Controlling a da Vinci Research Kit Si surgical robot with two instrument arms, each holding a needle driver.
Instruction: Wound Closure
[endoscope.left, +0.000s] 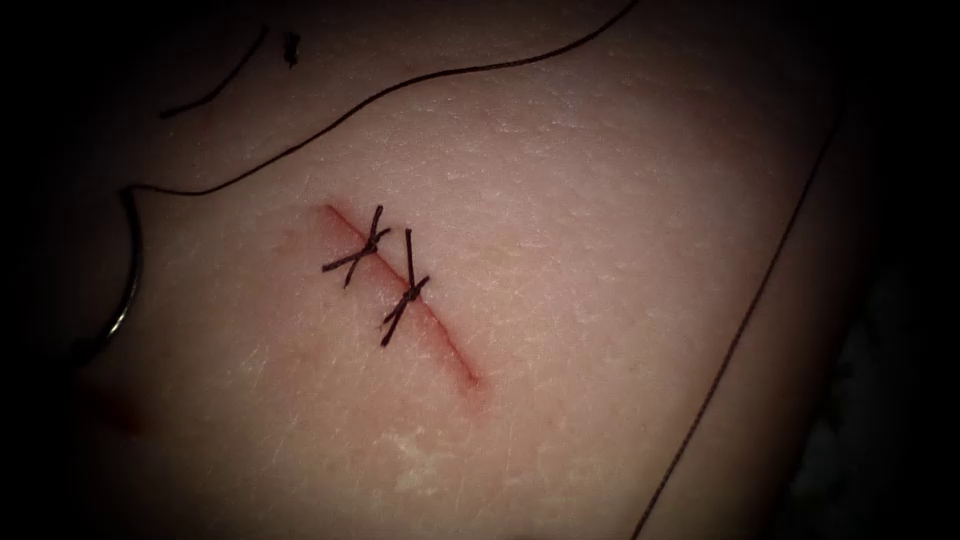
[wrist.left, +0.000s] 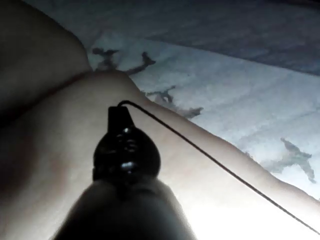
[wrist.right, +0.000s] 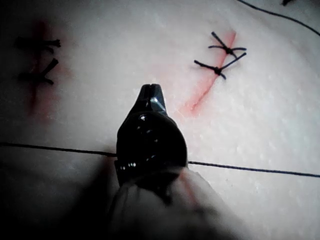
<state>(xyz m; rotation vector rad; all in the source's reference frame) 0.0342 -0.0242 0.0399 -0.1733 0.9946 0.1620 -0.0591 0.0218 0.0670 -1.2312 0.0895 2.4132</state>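
The tissue (endoscope.left: 600, 250) carries a slanted cut (endoscope.left: 440, 340) closed along its upper part by two knotted stitches (endoscope.left: 362, 247) (endoscope.left: 405, 292). The curved needle (endoscope.left: 128, 290) lies on the tissue far left of the cut, free of both tools, its tip in shadow. Its thread (endoscope.left: 400, 88) sweeps from there across the top. Another run of thread (endoscope.left: 740, 335) crosses right of the cut. My left tool (wrist.left: 119, 107) has its jaws shut on the thread (wrist.left: 210, 159). My right tool (wrist.right: 151, 90) is shut, holds nothing, and points between this cut and another; thread (wrist.right: 250, 168) passes beneath it.
A loose cut piece of thread (endoscope.left: 215, 80) and a small scrap (endoscope.left: 291, 48) lie at the upper left. A second cut with two stitches (wrist.right: 37, 62) sits beside this one. A patterned cloth (wrist.left: 225, 75) lies beyond the tissue's edge.
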